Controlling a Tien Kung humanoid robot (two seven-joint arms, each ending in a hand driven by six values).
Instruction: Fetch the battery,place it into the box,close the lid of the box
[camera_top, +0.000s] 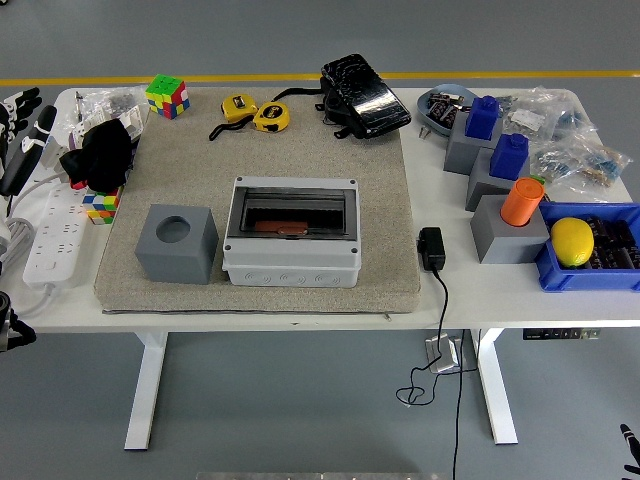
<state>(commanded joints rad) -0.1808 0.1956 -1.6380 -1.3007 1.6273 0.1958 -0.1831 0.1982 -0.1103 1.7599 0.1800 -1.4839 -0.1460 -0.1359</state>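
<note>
Left hand (8, 330) barely visible; one box (291, 232), two tape measures (255, 112).

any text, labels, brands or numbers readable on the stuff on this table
None can be read.
Yellow tape measures: dark label patches, too small to read.
Clear bags: any print is blurred.
Grey box: no legible marking.
White power strip: nothing legible.
</note>
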